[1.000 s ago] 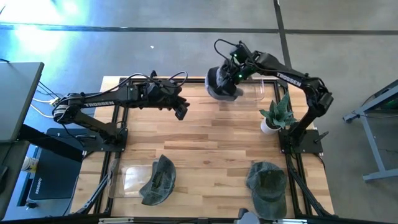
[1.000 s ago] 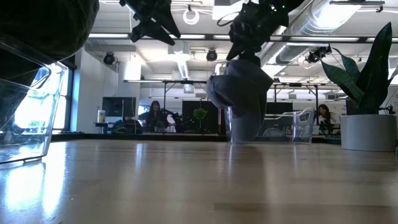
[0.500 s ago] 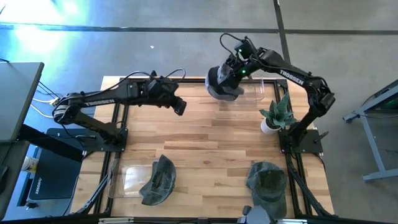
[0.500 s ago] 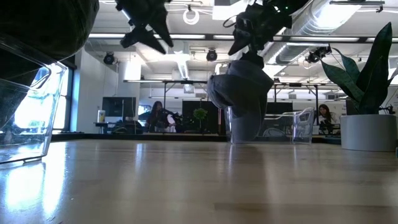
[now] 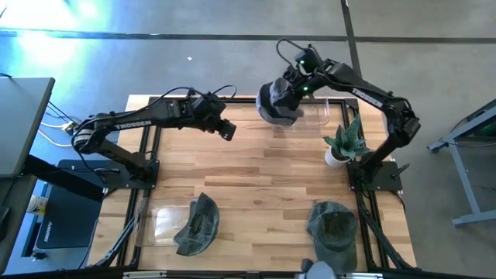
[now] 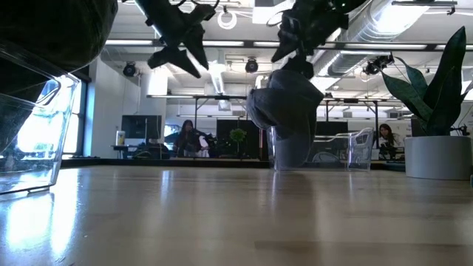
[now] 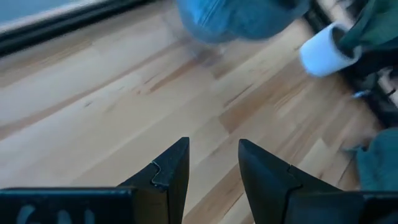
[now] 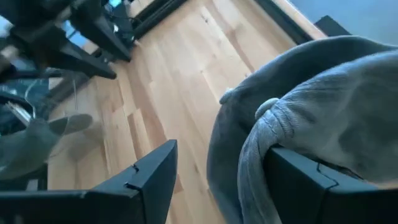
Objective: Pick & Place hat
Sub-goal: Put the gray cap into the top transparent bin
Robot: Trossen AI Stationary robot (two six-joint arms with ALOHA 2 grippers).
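A grey hat [image 5: 275, 107] [image 6: 288, 111] sits draped over the left end of a clear container [image 5: 318, 112] at the table's far edge. My right gripper [image 5: 288, 91] [image 8: 221, 155] hovers open at the hat's top, slanting down; the hat's fabric [image 8: 323, 93] fills part of the gap. My left gripper [image 5: 227, 132] [image 7: 212, 146] hangs open above bare wood left of the hat, with nothing between its fingers. My right gripper has one finger [image 8: 311, 180] lying against a folded edge of the grey hat [image 8: 273, 121]. The other finger [image 8: 149, 180] stands clear of it, with wood showing between. The fingers slant down from the far right. The hat rests on the container.
A plant in a white pot [image 5: 341, 147] [image 6: 436, 125] stands at the right. A dark green hat [image 5: 198, 223] lies on a second clear container [image 5: 159, 225] at the near left. Another green hat [image 5: 333, 229] lies at the near right. Bare wood fills the table's middle.
My left gripper has sunk a little and rolled about its own axis, staying open. The grey hat has kept its place on the container.
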